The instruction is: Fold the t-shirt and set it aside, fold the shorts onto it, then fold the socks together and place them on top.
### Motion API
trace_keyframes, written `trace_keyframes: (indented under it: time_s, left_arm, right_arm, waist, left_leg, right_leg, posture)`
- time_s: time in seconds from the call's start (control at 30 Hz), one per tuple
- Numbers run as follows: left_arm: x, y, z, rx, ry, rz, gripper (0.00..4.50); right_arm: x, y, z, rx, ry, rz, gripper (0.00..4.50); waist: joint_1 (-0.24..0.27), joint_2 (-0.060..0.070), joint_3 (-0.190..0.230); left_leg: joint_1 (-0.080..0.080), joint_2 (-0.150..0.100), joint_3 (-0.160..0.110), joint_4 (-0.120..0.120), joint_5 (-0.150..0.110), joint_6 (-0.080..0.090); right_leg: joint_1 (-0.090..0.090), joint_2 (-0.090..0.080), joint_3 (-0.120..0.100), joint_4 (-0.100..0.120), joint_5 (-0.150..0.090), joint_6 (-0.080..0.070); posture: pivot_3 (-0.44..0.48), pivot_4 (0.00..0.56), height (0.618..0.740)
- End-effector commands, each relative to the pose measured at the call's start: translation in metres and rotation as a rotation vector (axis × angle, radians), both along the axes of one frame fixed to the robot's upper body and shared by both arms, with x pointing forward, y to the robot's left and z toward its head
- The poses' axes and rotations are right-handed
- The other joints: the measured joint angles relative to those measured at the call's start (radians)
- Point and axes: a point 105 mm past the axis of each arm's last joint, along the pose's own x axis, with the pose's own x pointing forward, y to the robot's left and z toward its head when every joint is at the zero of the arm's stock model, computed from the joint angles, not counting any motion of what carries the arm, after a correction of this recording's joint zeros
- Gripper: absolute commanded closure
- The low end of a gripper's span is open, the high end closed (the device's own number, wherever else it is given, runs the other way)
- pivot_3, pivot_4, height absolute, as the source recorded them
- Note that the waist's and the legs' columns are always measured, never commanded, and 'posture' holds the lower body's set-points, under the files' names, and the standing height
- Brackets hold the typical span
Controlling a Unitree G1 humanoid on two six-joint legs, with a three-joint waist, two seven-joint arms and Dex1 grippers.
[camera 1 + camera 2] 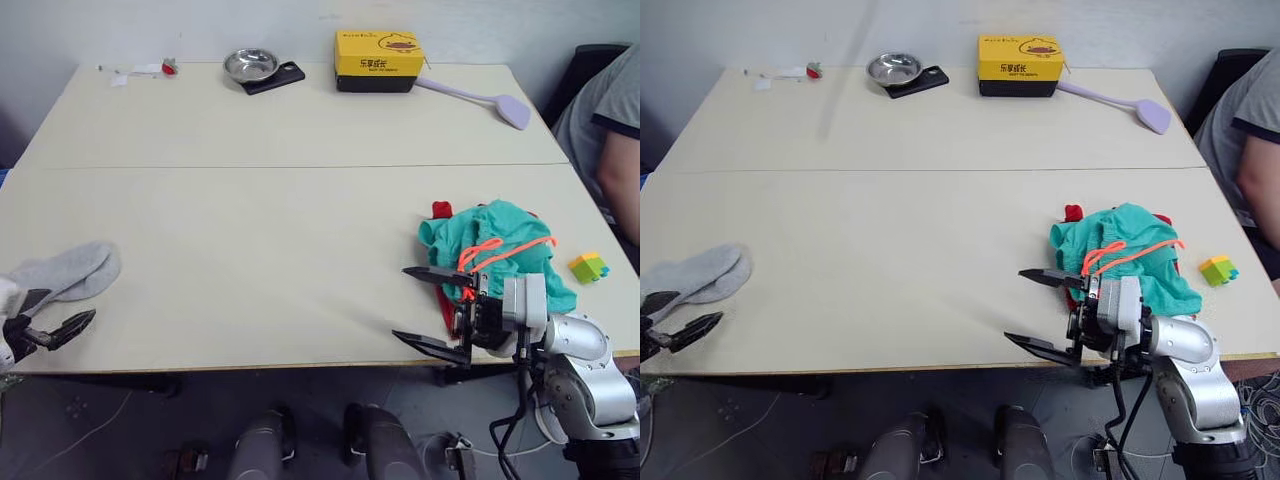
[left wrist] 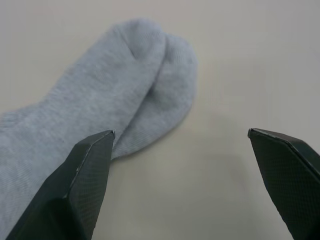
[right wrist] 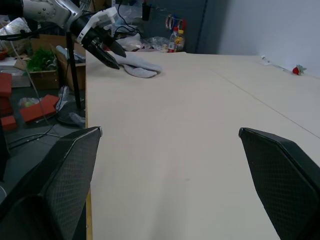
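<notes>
- Currently the socks (image 1: 68,273) lie at the counter's (image 1: 250,200) left front edge; left gripper (image 1: 45,320) fingers spread, empty.
- Shorts (image 1: 490,245) heaped over the t-shirt (image 1: 441,209) near the right front edge; right gripper (image 1: 438,310) released.
- Risk: grabbing 1 sock, or dragging the socks off the edge.

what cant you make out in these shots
- T-shirt: a red sliver shows in the head views; the shorts cover the rest, so its fold is unknown.
- Socks: cuff ends cut off by the picture edge.
- Yellow box: print too small to read.
</notes>
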Motion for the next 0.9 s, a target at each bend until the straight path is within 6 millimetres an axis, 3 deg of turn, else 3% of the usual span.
trace_keyframes:
  time_s: [0.03, 0.27, 0.37, 0.47, 0.7, 0.8, 0.83, 0.9]
  left_arm:
    - [0.015, 0.014, 0.003, 0.067, 0.024, 0.010, 0.00]
    - [0.038, 0.017, -0.013, 0.124, 0.097, -0.040, 0.00]
    - [0.047, 0.017, -0.018, 0.113, 0.103, -0.040, 0.55]
    - [0.053, 0.005, -0.027, 0.049, 0.143, -0.099, 1.48]
    - [0.077, -0.031, -0.012, -0.187, 0.075, -0.200, 3.76]
    - [0.089, -0.066, 0.004, -0.241, 0.049, -0.329, 4.49]
    - [0.090, -0.080, 0.010, -0.265, 0.047, -0.383, 4.49]
    - [0.086, -0.128, 0.025, -0.311, 0.055, -0.553, 4.49]
  right_arm:
    - [-0.002, 0.003, 0.011, -0.006, -0.025, 0.008, 0.02]
    - [0.002, 0.003, 0.017, -0.016, -0.022, -0.016, 0.02]
    - [0.002, 0.003, 0.019, -0.019, -0.020, -0.025, 0.00]
    - [0.004, 0.003, 0.019, -0.029, -0.022, -0.044, 0.00]
    - [0.008, 0.003, 0.017, -0.042, -0.021, -0.080, 0.00]
    - [0.006, -0.001, 0.017, -0.050, -0.017, -0.096, 0.00]
    - [0.006, -0.002, 0.017, -0.052, -0.017, -0.103, 0.00]
    - [0.006, -0.007, 0.017, -0.062, -0.021, -0.128, 0.00]
  waist:
    - [0.004, 0.000, 0.000]
    - [0.005, 0.000, 0.000]
    - [0.008, 0.000, 0.000]
    - [0.009, 0.002, -0.001]
    - [0.031, 0.004, -0.002]
    - [0.035, 0.004, -0.002]
    - [0.036, 0.004, -0.002]
    - [0.033, 0.002, -0.001]
  left_leg:
    - [0.000, 0.000, 0.000, 0.000, 0.000, 0.000]
    - [0.002, 0.000, 0.000, 0.006, -0.001, 0.001]
    - [0.002, 0.000, -0.001, 0.007, -0.001, 0.004]
    - [0.005, 0.000, -0.001, 0.007, -0.001, 0.003]
    - [0.007, 0.000, -0.001, 0.010, 0.000, 0.004]
    - [0.003, 0.000, -0.001, 0.015, 0.000, 0.005]
    - [0.001, 0.000, -0.002, 0.017, 0.000, 0.005]
    - [0.000, 0.000, -0.002, 0.020, -0.001, 0.007]
  right_leg:
    - [0.000, 0.000, -0.001, 0.002, 0.000, -0.001]
    - [0.003, -0.001, -0.001, 0.006, 0.000, -0.001]
    - [0.003, -0.001, -0.002, 0.008, 0.000, 0.000]
    - [0.004, -0.001, -0.002, 0.010, 0.001, 0.000]
    - [0.006, -0.001, -0.002, 0.011, 0.001, 0.000]
    - [0.005, -0.002, -0.002, 0.012, 0.001, 0.000]
    - [0.005, -0.002, -0.002, 0.012, 0.001, 0.000]
    - [0.005, -0.002, -0.002, 0.012, 0.002, 0.002]
  posture:
    - [0.000, 0.150, 0.740]
    - [0.000, 0.150, 0.740]
    - [0.000, 0.150, 0.740]
    - [0.000, 0.150, 0.740]
    - [0.000, 0.150, 0.740]
    - [0.000, 0.150, 0.740]
    - [0.000, 0.150, 0.740]
    - [0.000, 0.150, 0.740]
